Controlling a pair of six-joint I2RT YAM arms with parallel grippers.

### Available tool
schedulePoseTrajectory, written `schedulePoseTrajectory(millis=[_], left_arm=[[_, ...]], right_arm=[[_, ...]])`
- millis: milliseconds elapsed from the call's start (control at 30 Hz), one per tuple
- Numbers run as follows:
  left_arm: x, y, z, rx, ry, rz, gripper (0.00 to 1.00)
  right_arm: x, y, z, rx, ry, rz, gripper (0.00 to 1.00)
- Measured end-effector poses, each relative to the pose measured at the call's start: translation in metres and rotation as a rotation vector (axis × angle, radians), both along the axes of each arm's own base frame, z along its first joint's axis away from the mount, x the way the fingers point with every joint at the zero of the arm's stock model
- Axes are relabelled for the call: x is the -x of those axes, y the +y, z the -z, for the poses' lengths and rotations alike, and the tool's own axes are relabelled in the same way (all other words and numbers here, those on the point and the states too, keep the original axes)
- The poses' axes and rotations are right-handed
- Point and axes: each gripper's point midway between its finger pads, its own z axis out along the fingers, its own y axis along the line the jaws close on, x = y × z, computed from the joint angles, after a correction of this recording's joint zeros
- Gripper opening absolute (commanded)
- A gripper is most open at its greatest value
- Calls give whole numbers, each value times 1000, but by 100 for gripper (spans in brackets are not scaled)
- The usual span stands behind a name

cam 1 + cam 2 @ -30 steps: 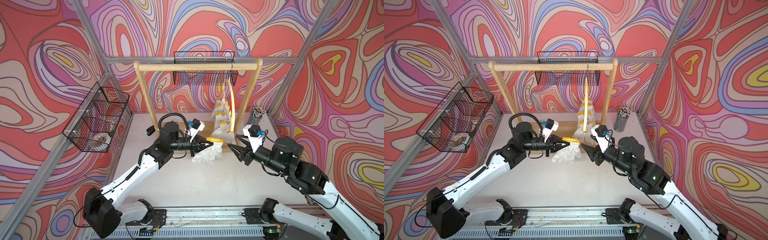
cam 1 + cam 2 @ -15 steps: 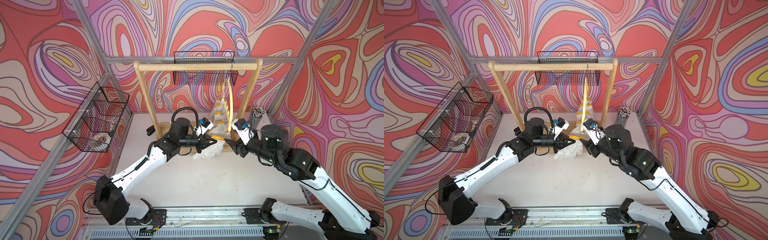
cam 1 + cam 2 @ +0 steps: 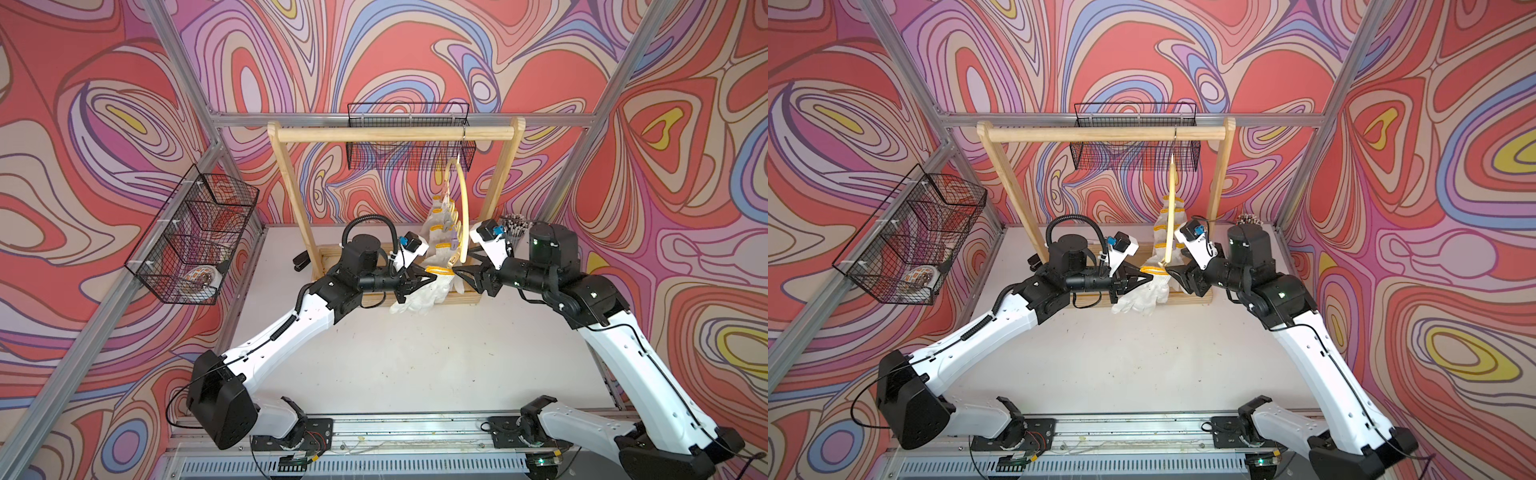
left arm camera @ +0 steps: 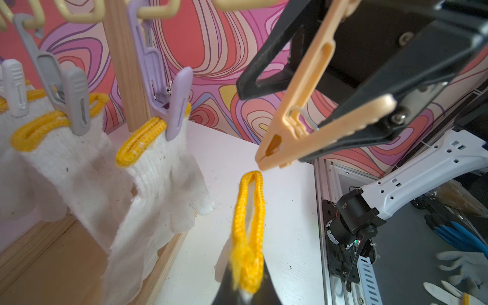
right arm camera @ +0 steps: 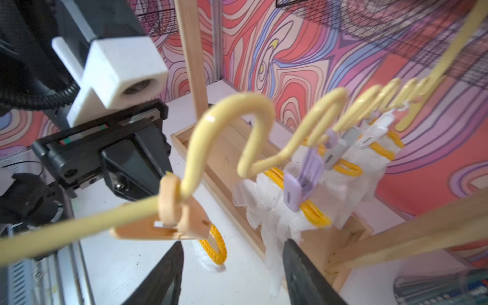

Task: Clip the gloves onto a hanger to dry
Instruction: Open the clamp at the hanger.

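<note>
**Cuff vs clip: nearly lined up, not pegged yet**

Quick look from a top view. Left gripper [image 3: 432,272] on the 9 o'clock side of the action, pointing toward 3. Pinched fully shut on the yellow cuff of a loose glove [image 3: 417,293], glove fingers drooping off toward 7 o'clock. Opposite, on the 3 o'clock side, right gripper [image 3: 457,272] with jaws parted. Close to, but not yet either side of, the handles of the beige clip [image 4: 290,124], at the near, 6 o'clock end of the hanger [image 5: 236,101]. So not pressing on those handles. Going by the left wrist view, clip mouth closed for now.

Key relation: cuff loop just below the clip mouth, about 8 o'clock from it in a top view, very near but not touching. Clip's long axis aimed mouth-first at the cuff, handles trailing back toward 3 o'clock, so squarely in right-arm territory. Hanger edge-on, running 12 to 6 under the wooden rail [image 3: 395,134], other gloves [image 4: 158,169] already pegged along it toward 12.

Guessing at the next step: squeeze the handles with the right, lift the cuff into the opened mouth with the left, release. Worth minding the swing of a free-hanging hanger, plus a floppy cuff folding away from the mouth.
</note>
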Motion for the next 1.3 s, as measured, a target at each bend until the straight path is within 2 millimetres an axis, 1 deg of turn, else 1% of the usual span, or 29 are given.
schedulePoseTrajectory(millis=[67,133,267,433,667,833,1000,1167,1300], left_arm=[[0,-1,-3,10,-7,4,0],[0,-2,-5,19,-12,6,0],[-2,-5,-6,34,-13,13,0],[-6,-10,-2,46,7,24,0],[-6,-14,-13,93,-9,41,0],[-4,-15,-21,124,-24,55,0],[-4,-16,-24,137,-29,59,0],[-5,-17,-21,137,-20,59,0],[-7,-18,-18,137,-10,57,0]], right_arm=[[1,3,8,8,26,-38,64],[4,3,9,5,31,-59,63],[11,2,2,-11,10,-92,63],[12,1,-3,-21,-7,-113,61],[10,9,-23,-45,-47,-171,59],[10,15,-23,-63,-32,-213,58],[14,20,-22,-83,-14,-249,56],[15,23,-27,-107,-17,-264,56],[15,23,-30,-116,-21,-263,53]])
